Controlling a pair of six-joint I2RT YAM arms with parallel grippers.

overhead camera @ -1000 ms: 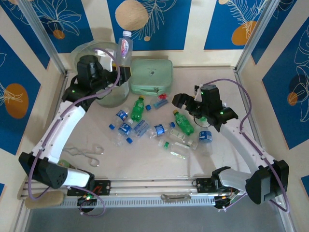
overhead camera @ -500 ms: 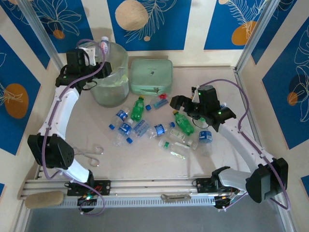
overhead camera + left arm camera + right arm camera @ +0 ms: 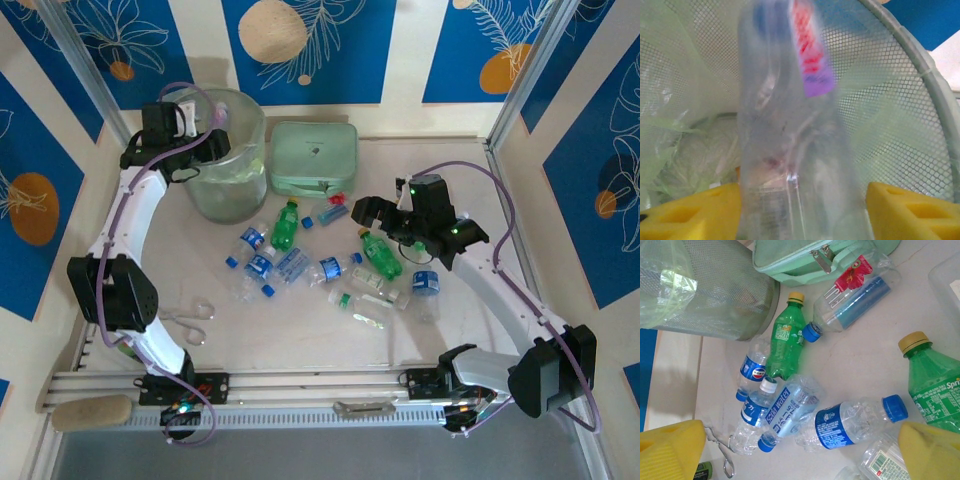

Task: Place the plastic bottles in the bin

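The left gripper (image 3: 800, 210) is releasing a clear bottle (image 3: 790, 125) into the mesh bin (image 3: 228, 150); overhead hides this. The right gripper (image 3: 800, 440) is hovering open above scattered bottles (image 3: 330, 265).

Bottles (image 3: 320, 265) lie before bin (image 3: 228, 180) and case (image 3: 313, 158).

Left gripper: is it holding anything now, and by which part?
No. The left gripper has released a clear plastic bottle from between the yellow pads, over the pale-green mesh bin.
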